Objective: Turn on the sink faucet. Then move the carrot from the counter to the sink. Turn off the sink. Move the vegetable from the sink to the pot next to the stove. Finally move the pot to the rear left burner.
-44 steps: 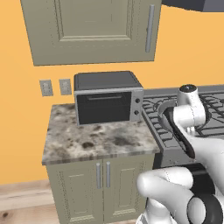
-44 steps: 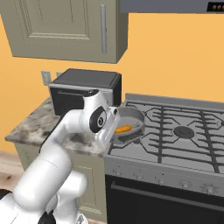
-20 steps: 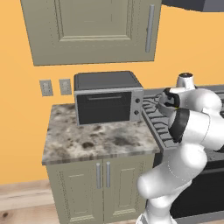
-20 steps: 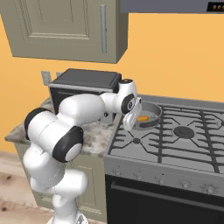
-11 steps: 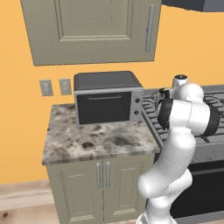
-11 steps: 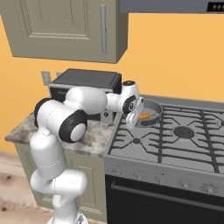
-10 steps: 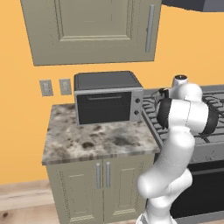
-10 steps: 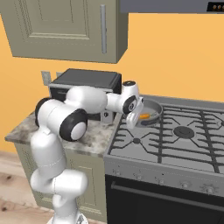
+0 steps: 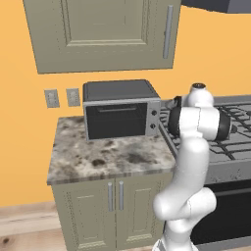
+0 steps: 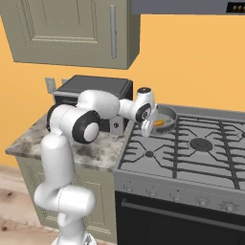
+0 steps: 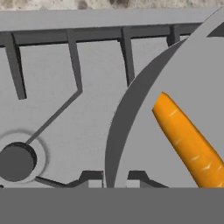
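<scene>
The dark-grey pot (image 10: 165, 116) is over the rear left corner of the stove (image 10: 191, 153), with the orange carrot (image 10: 159, 123) lying inside it. My gripper (image 10: 147, 128) is at the pot's near-left rim. In the hand view the pot's rim (image 11: 114, 131) runs between my gripper's (image 11: 114, 183) two dark tips, so it is shut on that rim. The carrot (image 11: 188, 140) lies on the pot's floor just right of the grip. I cannot tell whether the pot rests on the grate or hangs just above it. The sink and its faucet are out of view.
A black-and-silver microwave (image 9: 120, 110) stands on the speckled counter (image 9: 108, 157) left of the stove, close to my forearm. Black grates (image 11: 74, 61) and a round burner cap (image 11: 15, 162) lie under the hand. Wall cabinets (image 9: 103, 34) hang above.
Since about two seconds ago the pot with the carrot has gone from the stove's front left toward the rear left, and the arm has stretched out. In the last half second the arm moved clearly.
</scene>
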Controlling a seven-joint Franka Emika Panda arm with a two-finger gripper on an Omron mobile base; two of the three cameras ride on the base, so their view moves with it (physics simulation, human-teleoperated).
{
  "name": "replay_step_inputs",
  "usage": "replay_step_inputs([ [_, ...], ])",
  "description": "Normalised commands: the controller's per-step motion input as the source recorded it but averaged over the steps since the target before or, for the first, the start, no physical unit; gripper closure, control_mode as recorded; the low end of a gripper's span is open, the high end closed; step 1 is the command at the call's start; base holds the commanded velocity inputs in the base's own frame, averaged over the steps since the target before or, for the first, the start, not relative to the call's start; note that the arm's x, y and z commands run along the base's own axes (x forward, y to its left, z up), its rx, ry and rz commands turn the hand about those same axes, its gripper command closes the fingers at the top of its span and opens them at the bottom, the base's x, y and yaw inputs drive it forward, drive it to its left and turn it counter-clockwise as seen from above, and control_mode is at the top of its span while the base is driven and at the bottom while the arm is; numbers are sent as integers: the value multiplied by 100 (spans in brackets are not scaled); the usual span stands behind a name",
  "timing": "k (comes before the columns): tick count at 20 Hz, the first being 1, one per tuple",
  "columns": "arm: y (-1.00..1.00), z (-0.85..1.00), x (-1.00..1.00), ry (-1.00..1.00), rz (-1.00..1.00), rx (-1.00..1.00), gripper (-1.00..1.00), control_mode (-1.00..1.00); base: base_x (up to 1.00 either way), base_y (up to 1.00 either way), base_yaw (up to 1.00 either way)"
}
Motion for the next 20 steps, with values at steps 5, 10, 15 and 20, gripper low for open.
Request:
replay_step_inputs([
  [5, 0, -2, 45, 0, 7, 0, 100, -100, 0, 0, 0],
  [10, 0, -9, 27, 0, 7, 0, 100, -100, 0, 0, 0],
  [15, 0, -11, 21, 1, 5, 0, 100, -100, 0, 0, 0],
  [20, 0, -14, 21, 2, 5, 0, 100, -100, 0, 0, 0],
])
